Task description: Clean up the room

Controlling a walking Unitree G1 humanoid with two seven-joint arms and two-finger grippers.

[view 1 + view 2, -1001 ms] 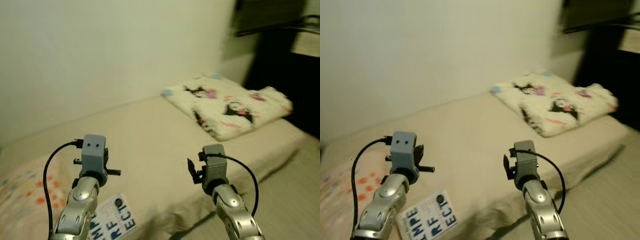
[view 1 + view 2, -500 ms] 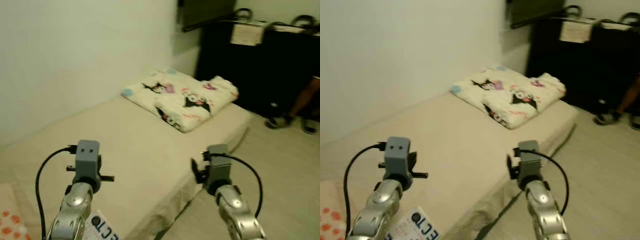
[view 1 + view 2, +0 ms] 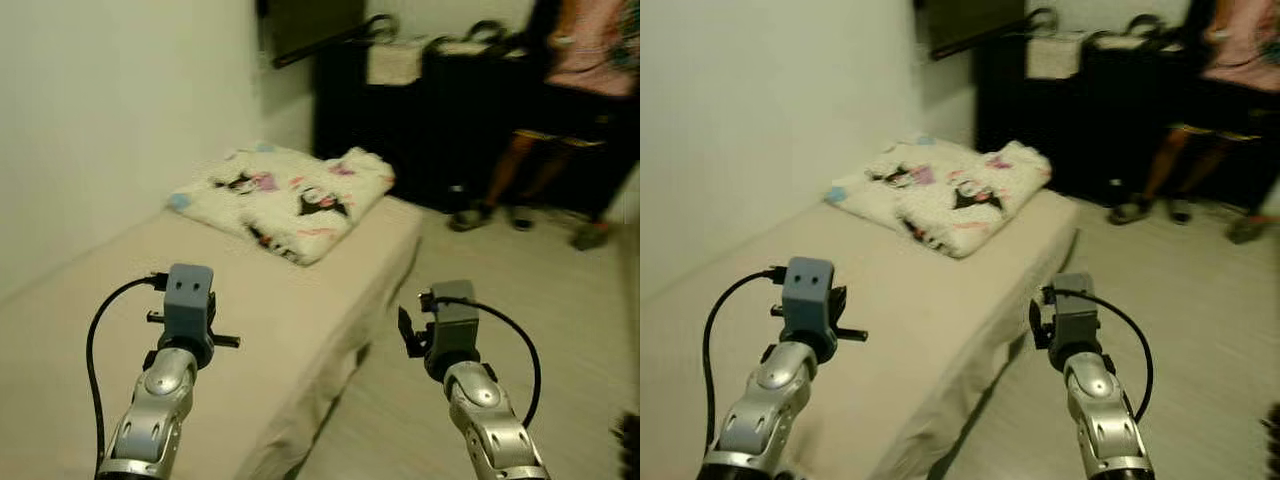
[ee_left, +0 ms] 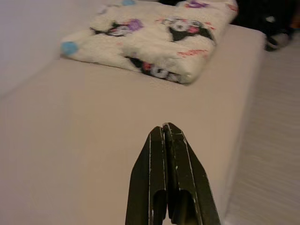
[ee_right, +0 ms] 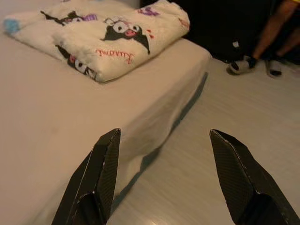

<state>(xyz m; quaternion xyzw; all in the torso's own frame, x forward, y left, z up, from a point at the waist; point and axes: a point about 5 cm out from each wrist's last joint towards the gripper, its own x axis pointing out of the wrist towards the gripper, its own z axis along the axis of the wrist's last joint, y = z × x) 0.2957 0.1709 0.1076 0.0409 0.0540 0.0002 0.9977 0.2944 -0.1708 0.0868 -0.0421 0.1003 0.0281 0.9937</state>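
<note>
Both arms are raised in carrying posture, neither engaged: the left tool (image 4: 168, 187) is closed and empty over the bed (image 3: 300, 320), the right tool (image 5: 171, 183) spread wide and empty beside it, the folded blanket (image 3: 285, 200) lying untouched at the bed's far end.

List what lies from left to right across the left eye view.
Wall → left gripper → folded blanket → right gripper → person.

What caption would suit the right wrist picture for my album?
The right hand, fingers apart, hangs over the bed edge, facing a folded cartoon-print blanket.
</note>
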